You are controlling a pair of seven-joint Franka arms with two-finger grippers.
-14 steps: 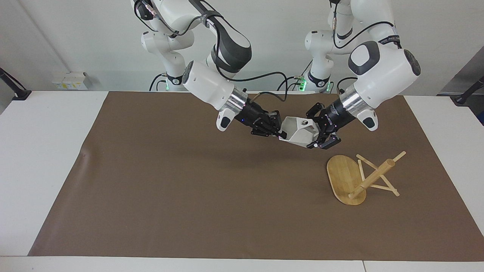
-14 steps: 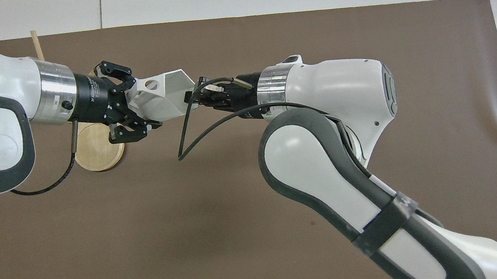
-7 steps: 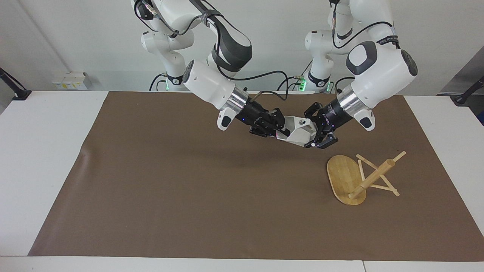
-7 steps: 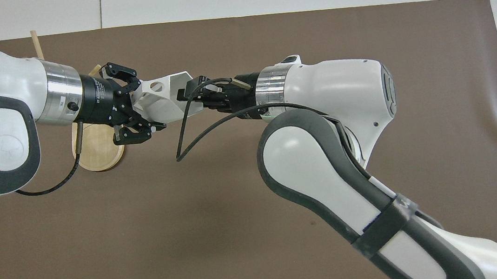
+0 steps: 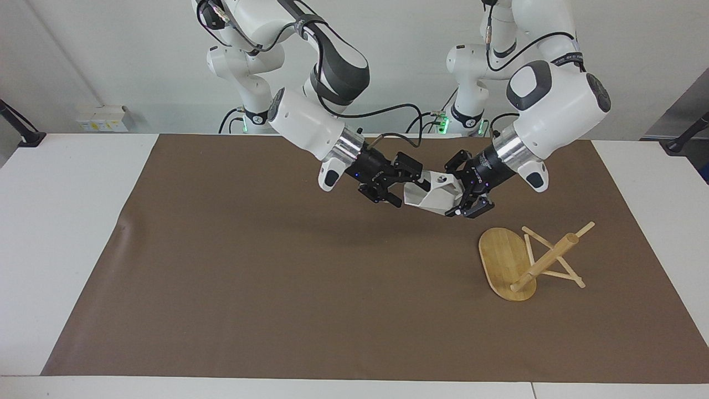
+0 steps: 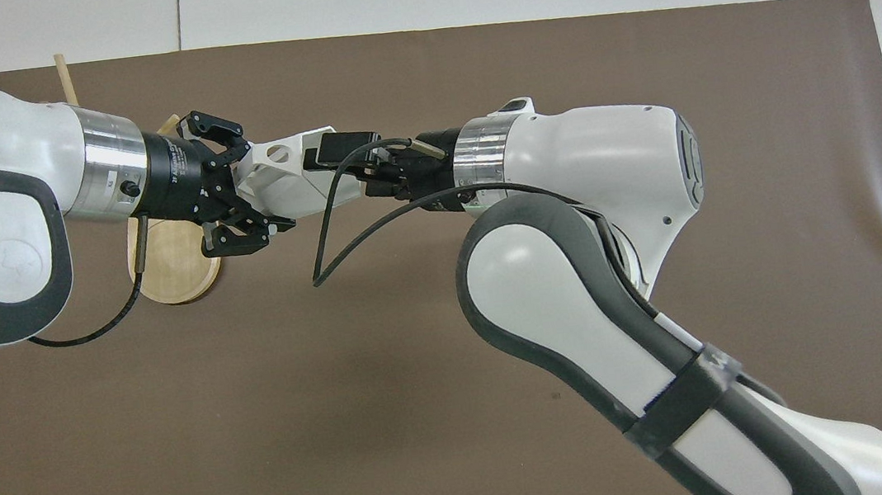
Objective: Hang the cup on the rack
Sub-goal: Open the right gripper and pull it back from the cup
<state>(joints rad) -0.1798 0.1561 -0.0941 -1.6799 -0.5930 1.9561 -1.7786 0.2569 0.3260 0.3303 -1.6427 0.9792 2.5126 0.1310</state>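
1. The cup (image 5: 433, 195) hangs in the air over the brown mat (image 5: 249, 266), clenched at its base by the left end effector (image 5: 466, 195); mouth toward the right end effector (image 5: 406, 184), which is released.
2. The rack (image 5: 526, 259) lies toppled on the bench, near the left arm's end, post slanting, pegs splayed.
3. Judgement: rack needs righting; room is ample.

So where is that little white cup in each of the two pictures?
Facing view: the cup hangs in the air at upper centre, between the two claws.
Overhead view: the cup is at upper left, again between the claws.
Shared landmark: the rack, lying tipped over on the brown mat.
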